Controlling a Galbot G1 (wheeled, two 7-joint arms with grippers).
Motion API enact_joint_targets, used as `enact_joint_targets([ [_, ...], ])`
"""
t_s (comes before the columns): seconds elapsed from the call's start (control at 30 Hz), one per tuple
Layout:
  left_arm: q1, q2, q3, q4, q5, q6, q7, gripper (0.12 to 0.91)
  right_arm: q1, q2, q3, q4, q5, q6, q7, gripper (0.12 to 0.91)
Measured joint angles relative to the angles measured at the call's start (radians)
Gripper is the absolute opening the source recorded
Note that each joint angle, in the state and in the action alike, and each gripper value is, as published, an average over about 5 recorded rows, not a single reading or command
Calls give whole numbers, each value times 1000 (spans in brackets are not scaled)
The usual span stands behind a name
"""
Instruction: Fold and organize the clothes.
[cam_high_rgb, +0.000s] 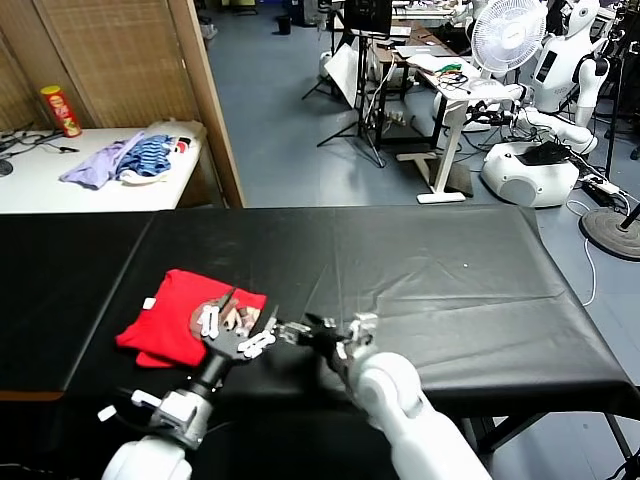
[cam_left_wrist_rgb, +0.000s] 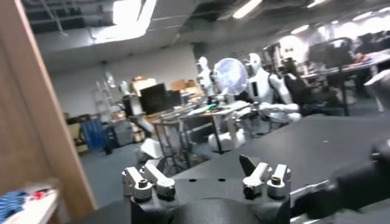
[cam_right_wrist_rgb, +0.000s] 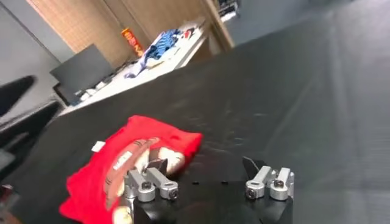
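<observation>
The clothes are one bright red T-shirt (cam_high_rgb: 180, 320), lying folded in a compact bundle on the black table (cam_high_rgb: 430, 280) near its front left. A brown and white print shows on top at its right edge. My left gripper (cam_high_rgb: 238, 325) hovers over that printed edge, open, with nothing between its fingers; the left wrist view looks past its gripper (cam_left_wrist_rgb: 204, 167) across the room. My right gripper (cam_high_rgb: 325, 335) is just right of the shirt, low over the table and open. In the right wrist view the right gripper (cam_right_wrist_rgb: 204, 167) sits beside the red T-shirt (cam_right_wrist_rgb: 91, 182), not touching it.
A white side table (cam_high_rgb: 40, 185) at the back left holds a lilac garment (cam_high_rgb: 95, 163), a blue-striped garment (cam_high_rgb: 152, 155) and a red can (cam_high_rgb: 60, 110). A wooden partition (cam_high_rgb: 205, 90) stands behind the black table. A fan (cam_high_rgb: 505, 35) and other robots stand far right.
</observation>
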Motion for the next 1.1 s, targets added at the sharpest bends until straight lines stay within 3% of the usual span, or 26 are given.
enact_joint_targets([
  [0.1,22,-13,-21,-5,5,-14,-9,798,52,43,-22,-75,64,-1,21,798],
  [0.2,41,-23,-41,-11,6,-21,-16,798,89,83,-35,-143,100,3,18,775],
  [0.3,56,-28,-60,-14,10,-31,-24,798,116,115,-45,-199,98,15,-4,660],
  [0.37,66,-31,-71,-14,13,-39,-29,798,131,130,-51,-231,78,27,-19,543],
  [0.53,85,-39,-95,-15,12,-52,-48,798,161,139,-70,-300,-34,80,-79,276],
  [0.6,88,-41,-102,-13,10,-54,-53,798,173,132,-83,-323,-132,114,-119,179],
  [0.67,89,-44,-106,-9,10,-56,-55,798,183,120,-93,-337,-262,152,-160,144],
  [0.8,88,-50,-108,7,11,-58,-61,798,196,77,-98,-344,-549,234,-241,152],
  [0.9,84,-53,-106,20,3,-63,-80,798,194,23,-92,-324,-711,306,-298,153],
  [1.0,80,-53,-102,33,-31,-61,-110,798,182,-44,-80,-283,-823,384,-342,230],
  [1.1,81,-50,-103,44,-79,-42,-130,798,155,-125,-62,-227,-895,465,-359,383],
])
